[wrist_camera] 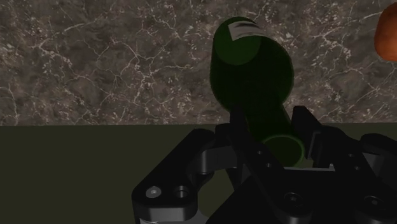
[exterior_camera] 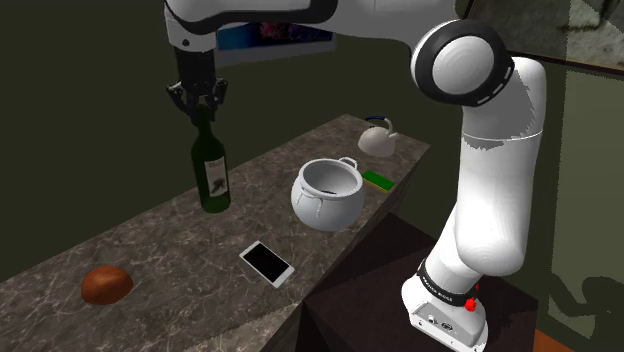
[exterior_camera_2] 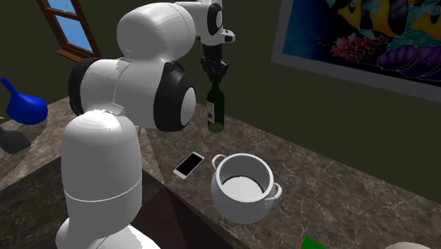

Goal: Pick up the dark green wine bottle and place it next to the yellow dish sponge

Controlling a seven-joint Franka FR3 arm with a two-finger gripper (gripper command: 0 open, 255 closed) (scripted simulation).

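A dark green wine bottle [exterior_camera: 212,175] with a pale label stands upright on the marble counter [exterior_camera: 150,240], near its far edge by the wall. My gripper [exterior_camera: 201,108] hangs straight above it, and its fingers clasp the top of the neck from both sides. The wrist view looks down the bottle [wrist_camera: 251,70], with the neck's rim held between the fingertips [wrist_camera: 304,127]. In the second exterior view the bottle [exterior_camera_2: 215,109] sits under the gripper [exterior_camera_2: 214,76]. A flat green pad, the sponge [exterior_camera: 378,179], lies near the counter's front edge beyond the pot; it also shows as a green corner [exterior_camera_2: 311,242].
A white two-handled pot [exterior_camera: 325,193] stands between bottle and sponge. A white kettle [exterior_camera: 377,137] sits at the counter's far end. A phone [exterior_camera: 266,262] lies near the front edge. A brown rounded object [exterior_camera: 106,284] rests toward the shoulder view's left.
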